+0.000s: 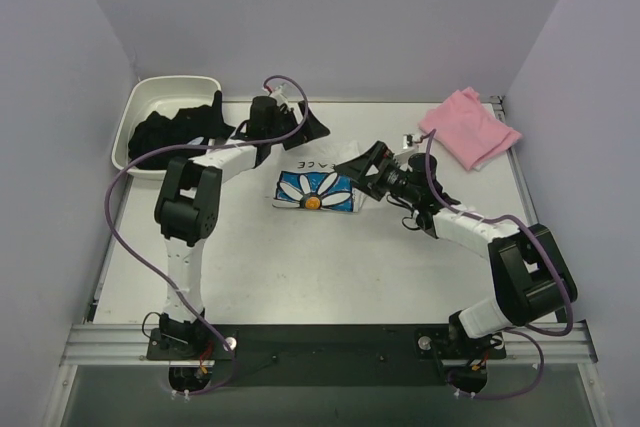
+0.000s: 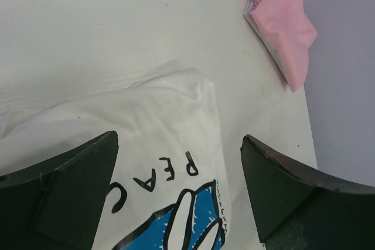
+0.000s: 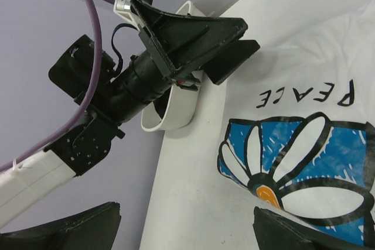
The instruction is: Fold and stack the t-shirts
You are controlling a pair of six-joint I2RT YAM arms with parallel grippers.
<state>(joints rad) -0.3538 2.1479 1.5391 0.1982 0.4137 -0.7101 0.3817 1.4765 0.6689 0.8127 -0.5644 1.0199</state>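
The white t-shirt with the blue-and-white daisy print lies folded in the middle of the table, "PEACE" lettering showing. My left gripper hovers open over its far edge, and its wrist view shows the white fabric between the wide-apart fingers. My right gripper is open at the shirt's right side, well above it. In its wrist view the daisy print is on the right and the left arm's gripper is beyond it. The pink t-shirt lies bunched at the far right corner, also in the left wrist view.
A white plastic tub stands at the far left corner with dark clothing in it, and its rim shows in the right wrist view. Purple walls close in the table on three sides. A metal rail runs along the near edge.
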